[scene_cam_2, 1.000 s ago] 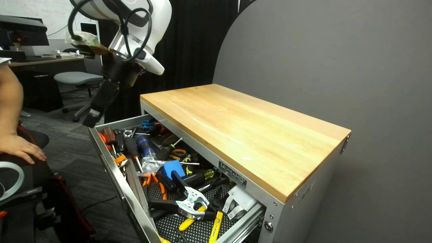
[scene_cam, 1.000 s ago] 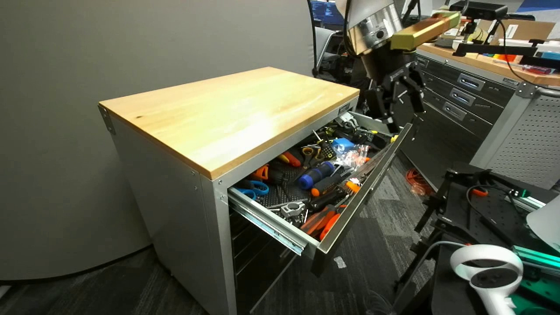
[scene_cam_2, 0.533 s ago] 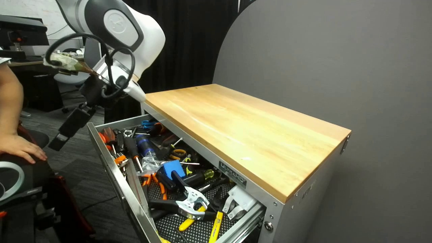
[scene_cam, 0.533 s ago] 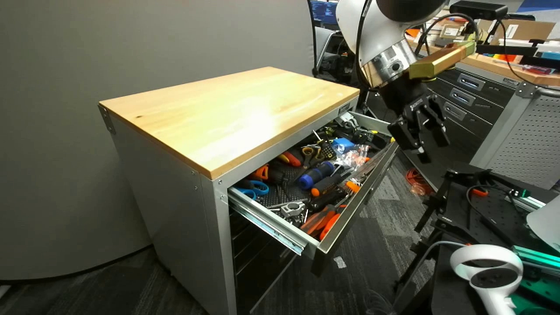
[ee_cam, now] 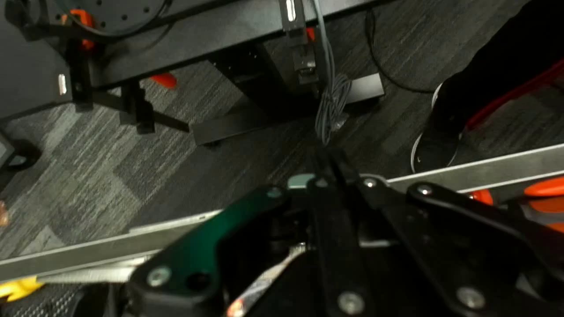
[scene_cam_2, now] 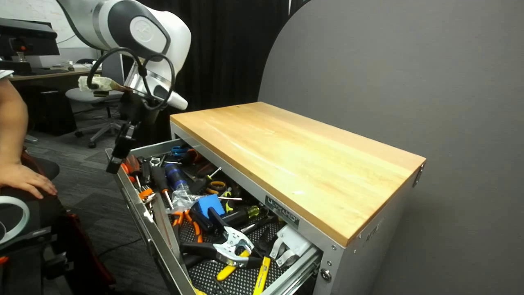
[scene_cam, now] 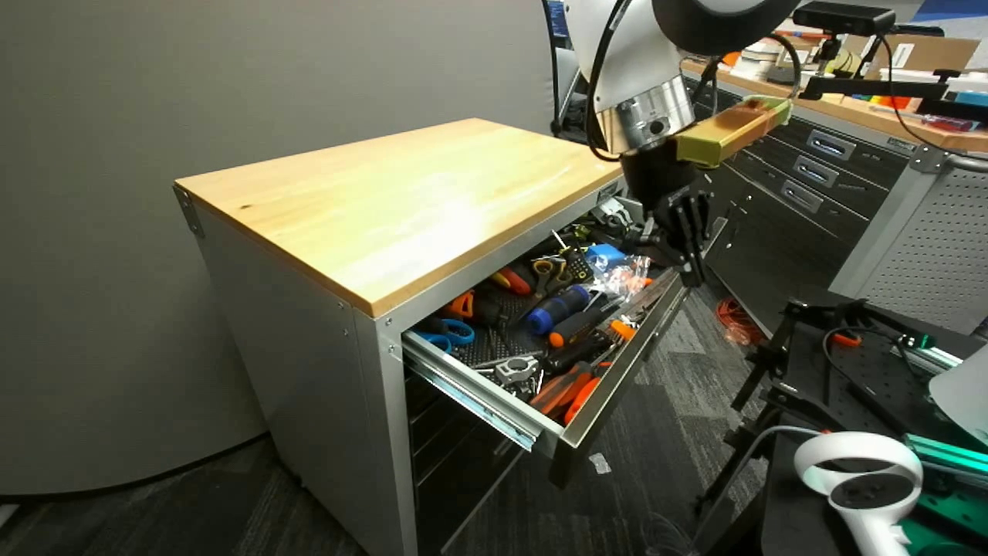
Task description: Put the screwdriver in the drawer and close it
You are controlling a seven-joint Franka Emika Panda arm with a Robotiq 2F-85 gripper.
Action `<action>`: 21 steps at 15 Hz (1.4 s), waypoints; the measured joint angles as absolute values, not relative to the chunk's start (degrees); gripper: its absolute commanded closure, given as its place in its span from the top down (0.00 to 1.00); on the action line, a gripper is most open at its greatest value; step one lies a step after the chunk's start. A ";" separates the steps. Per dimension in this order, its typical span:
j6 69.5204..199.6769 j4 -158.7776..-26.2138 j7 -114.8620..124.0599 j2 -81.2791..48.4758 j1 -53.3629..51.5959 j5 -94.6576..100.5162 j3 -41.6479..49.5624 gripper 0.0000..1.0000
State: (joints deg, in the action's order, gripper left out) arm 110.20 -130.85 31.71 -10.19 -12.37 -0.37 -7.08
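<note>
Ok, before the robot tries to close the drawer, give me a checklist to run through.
1. Drawer open: ok.
2. Gripper shut, nothing visible in it: ok.
3. Gripper touching the drawer's front: cannot tell.
4. Screwdriver in the drawer: ok.
5. Clamp low enough to clear the cabinet: cannot tell.
6. Person's hand apart from the drawer in an exterior view: ok.

In an exterior view, the nameplate (scene_cam_2: 282, 211) on the grey cabinet (scene_cam_2: 372, 258) reads "ULTRAHD", slightly blurred.
</note>
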 measured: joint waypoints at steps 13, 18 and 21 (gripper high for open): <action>131.02 -119.51 55.87 -23.29 -17.35 30.36 -1.73 0.00; 129.25 -116.87 61.71 -27.01 -19.50 40.01 1.20 0.00; 127.59 -117.00 65.12 -27.54 -19.50 42.73 1.71 0.00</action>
